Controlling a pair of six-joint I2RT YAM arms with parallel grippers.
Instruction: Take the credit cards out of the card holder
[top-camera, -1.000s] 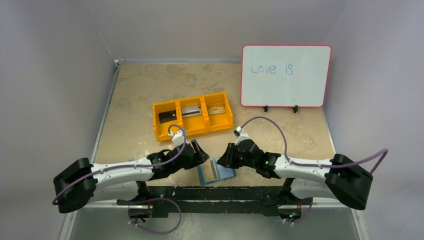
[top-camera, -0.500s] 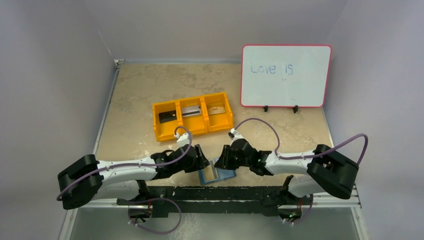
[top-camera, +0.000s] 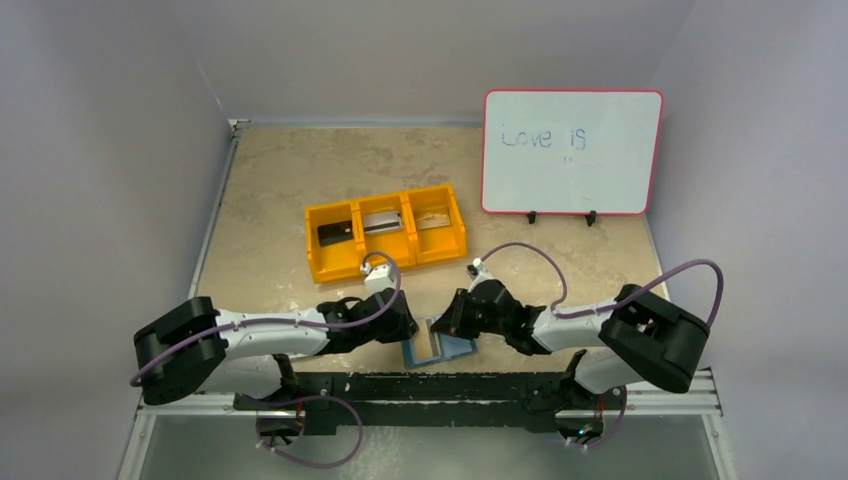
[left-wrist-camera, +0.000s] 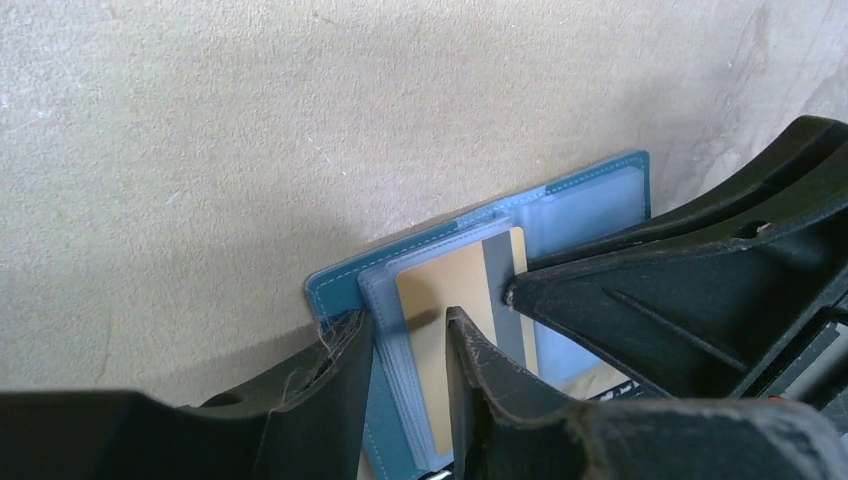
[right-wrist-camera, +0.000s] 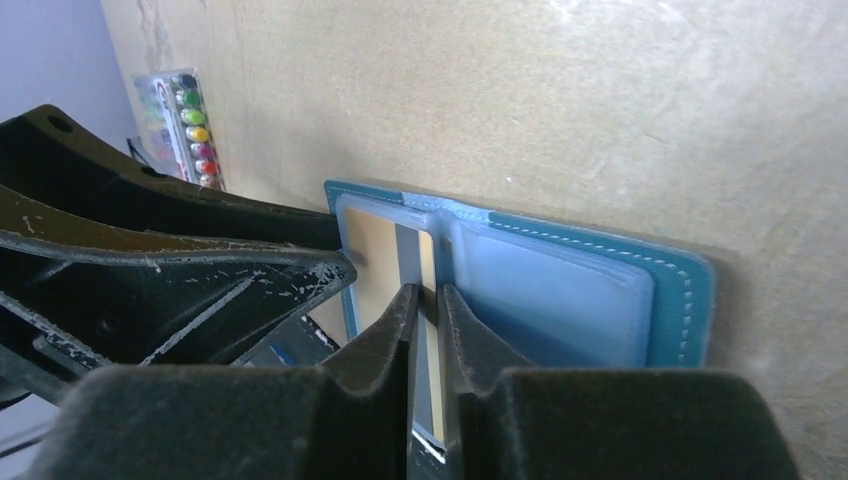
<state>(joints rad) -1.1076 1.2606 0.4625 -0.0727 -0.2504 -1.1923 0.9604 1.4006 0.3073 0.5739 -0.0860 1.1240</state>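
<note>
The teal card holder (top-camera: 437, 346) lies open at the near table edge between both arms. Its pale blue pockets (right-wrist-camera: 560, 290) face up. A tan/gold credit card (left-wrist-camera: 450, 285) with a grey stripe sits in the left-hand sleeves. My left gripper (left-wrist-camera: 405, 320) straddles the holder's left edge, one finger on the teal cover and one on the gold card, closing on the sleeves. My right gripper (right-wrist-camera: 428, 292) is shut on the gold card's (right-wrist-camera: 375, 250) striped edge. Both grippers (top-camera: 410, 325) (top-camera: 448, 322) nearly touch.
An orange three-compartment bin (top-camera: 384, 252) behind the arms holds a black card (top-camera: 333, 233), a silver card (top-camera: 381, 222) and a tan card (top-camera: 432, 220). A whiteboard (top-camera: 570, 152) stands at the back right. A marker pack (right-wrist-camera: 185, 125) lies beyond the left gripper's fingers (right-wrist-camera: 200, 270).
The left arm has slid right onto the holder's left edge and its jaws have narrowed. The right gripper stayed on the holder. The holder looks narrower and shifted slightly.
</note>
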